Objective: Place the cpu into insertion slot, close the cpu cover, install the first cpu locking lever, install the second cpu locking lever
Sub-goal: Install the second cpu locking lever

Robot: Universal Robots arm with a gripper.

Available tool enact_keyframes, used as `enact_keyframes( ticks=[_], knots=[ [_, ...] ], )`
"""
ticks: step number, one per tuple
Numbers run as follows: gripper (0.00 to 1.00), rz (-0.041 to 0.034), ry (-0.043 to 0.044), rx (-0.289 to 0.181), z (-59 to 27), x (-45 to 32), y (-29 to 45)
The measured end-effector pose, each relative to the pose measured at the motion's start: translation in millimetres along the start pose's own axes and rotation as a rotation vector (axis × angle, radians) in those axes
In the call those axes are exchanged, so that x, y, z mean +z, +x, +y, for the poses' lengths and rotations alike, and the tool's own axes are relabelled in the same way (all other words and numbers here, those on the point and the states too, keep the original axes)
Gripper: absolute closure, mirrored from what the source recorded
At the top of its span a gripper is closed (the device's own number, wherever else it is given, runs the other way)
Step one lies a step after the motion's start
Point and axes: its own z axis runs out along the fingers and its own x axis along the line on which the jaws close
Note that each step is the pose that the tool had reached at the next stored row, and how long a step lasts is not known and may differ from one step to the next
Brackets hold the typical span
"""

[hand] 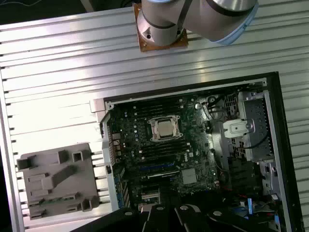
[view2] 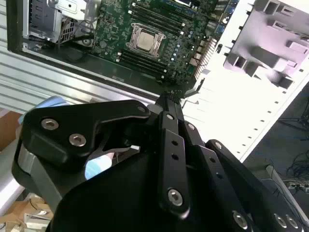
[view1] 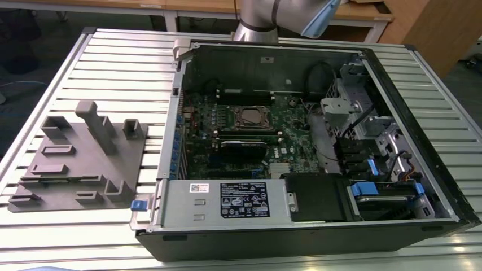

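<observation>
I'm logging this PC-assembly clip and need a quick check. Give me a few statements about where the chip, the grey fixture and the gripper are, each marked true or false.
1. The cpu sits in the insertion slot on the motherboard. True.
2. The gripper holds the cpu. False: nothing shows between its fingertips, and it hangs high above the open case.
3. The grey fixture lies inside the case. False: it lies on the slatted table, beside the case.
4. The case's side panel is off. True.
</observation>
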Motion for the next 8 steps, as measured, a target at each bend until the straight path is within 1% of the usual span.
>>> enact_keyframes(
  ticks=[2, 4, 8],
  knots=[
    [0.89, -0.0004, 0.0000, 0.000, 0.2, 1.4, 0.2],
    [0.89, -0.0026, -0.0003, 0.000, 0.2, 1.4, 0.3],
    [0.89, -0.0031, 0.0010, 0.000, 0.1, 1.4, 0.3]
  ],
)
